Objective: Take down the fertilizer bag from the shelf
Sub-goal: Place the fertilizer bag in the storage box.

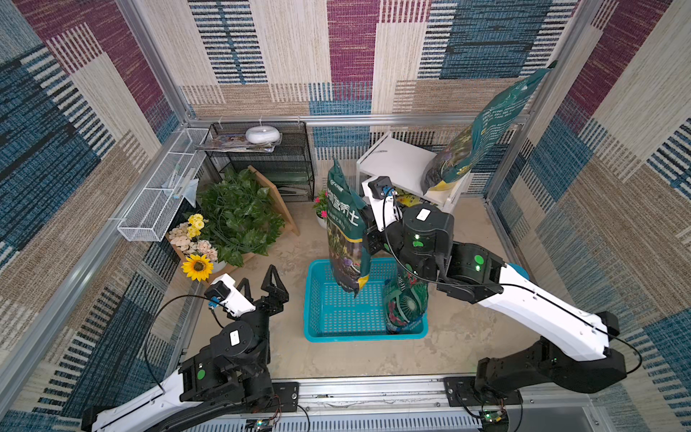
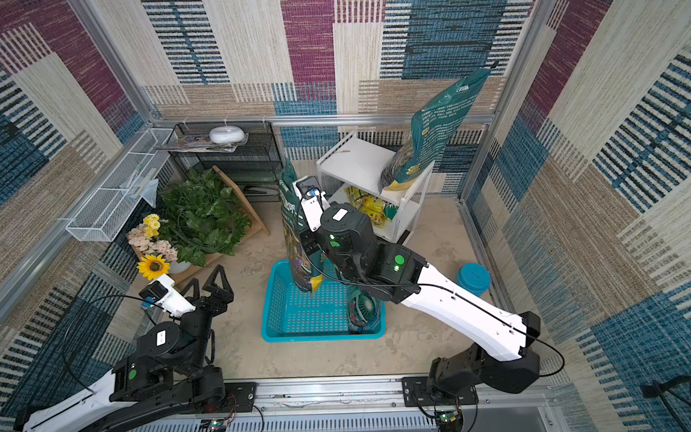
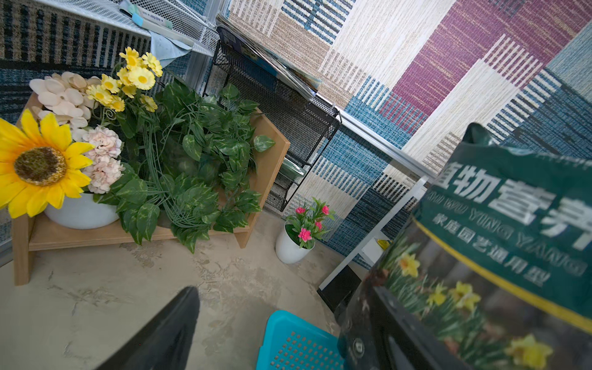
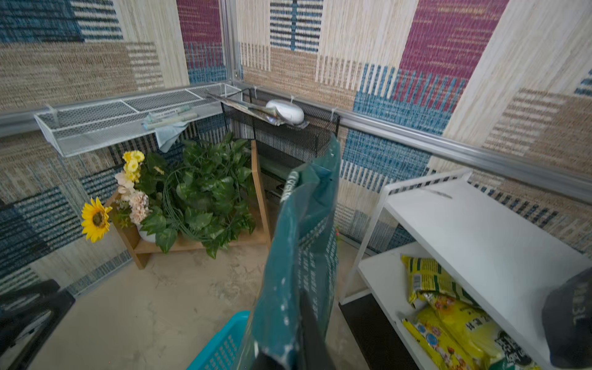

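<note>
Right gripper pinched shut on the side edge of the held bag, a tall green fertilizer sack with white lettering. Grip sits about halfway up the sack

Held bag upright, clear of the shelf, just in front of the shelf's left end. Lower end hangs over the far half of the blue basket. Whether the bottom touches the basket floor: cannot tell

Right wrist view: held bag fills the middle, one dark finger pressed flat against it. White shelf boards beside it

Second green bag stands in the basket's near right corner, partly hidden under the right arm

Third green bag sits on the right end of the shelf's top board, tilted, its top leaning toward the corner post. Yellow packets lie on the lower board

Left gripper raised, left of the basket and apart from it, near the sunflower. Fingers spread wide, holding nothing. Left wrist view: one finger over bare floor, held bag close at the side

Left of the shelf: small white pot with pink flowers, then the black mesh rack, then a wooden stand with a leafy plant
</note>
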Controlling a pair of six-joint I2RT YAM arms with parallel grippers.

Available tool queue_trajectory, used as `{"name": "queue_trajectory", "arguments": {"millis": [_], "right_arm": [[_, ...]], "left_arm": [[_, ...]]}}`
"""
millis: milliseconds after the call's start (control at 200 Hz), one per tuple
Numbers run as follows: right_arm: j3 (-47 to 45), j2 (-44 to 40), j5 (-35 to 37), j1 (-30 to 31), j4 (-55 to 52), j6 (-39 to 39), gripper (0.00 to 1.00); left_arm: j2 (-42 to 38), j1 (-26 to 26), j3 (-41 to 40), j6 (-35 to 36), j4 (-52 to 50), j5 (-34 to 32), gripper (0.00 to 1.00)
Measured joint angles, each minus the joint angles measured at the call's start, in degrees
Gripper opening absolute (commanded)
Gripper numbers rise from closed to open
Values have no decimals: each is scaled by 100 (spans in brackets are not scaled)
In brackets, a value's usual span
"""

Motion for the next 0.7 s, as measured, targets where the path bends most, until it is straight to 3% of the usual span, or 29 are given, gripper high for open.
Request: {"name": "queue_trajectory", "arguments": {"millis": [130, 260, 701], "right_arm": [[-1296, -815, -13, 0, 262, 337, 0], [-1928, -1187, 22, -2, 485, 579, 0], [-2505, -1342, 232, -83, 1178, 538, 0]], "left_arm": [[2, 0, 0, 0, 0, -2, 87], [26, -2, -11, 2, 4, -2, 87], [122, -4, -31, 48, 26, 37, 87]]}}
